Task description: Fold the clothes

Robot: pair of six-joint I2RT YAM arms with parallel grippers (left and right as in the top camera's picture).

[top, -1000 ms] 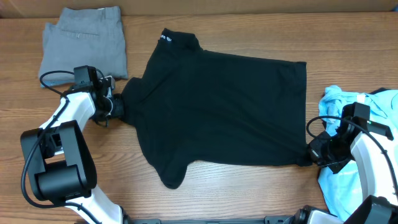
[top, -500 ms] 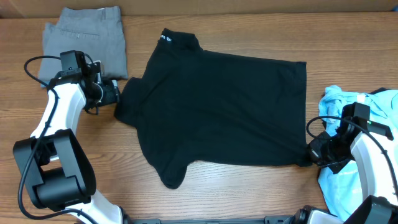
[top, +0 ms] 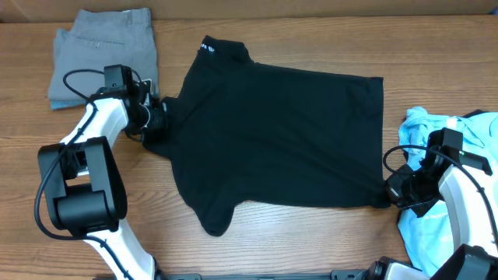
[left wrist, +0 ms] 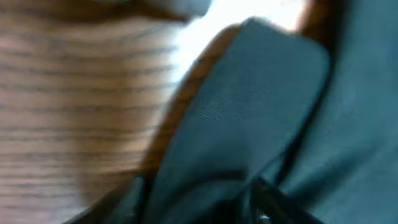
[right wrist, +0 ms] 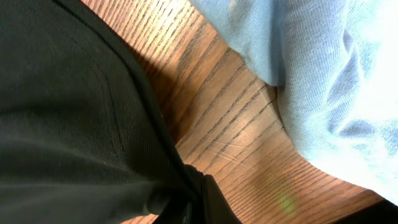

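Black shirt (top: 272, 132), first fold: right claw (top: 387, 194) pinches hem, left claw (top: 159, 117) at collar, can't tell its grip; probably needs lifting inward.

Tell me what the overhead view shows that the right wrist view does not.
Only overhead: the grey trousers, the collar of the black shirt, and the left gripper at the collar. Only right wrist: the fine wood grain of the table between shirt hem and light blue tee. Both: the shirt, the tee, the table.
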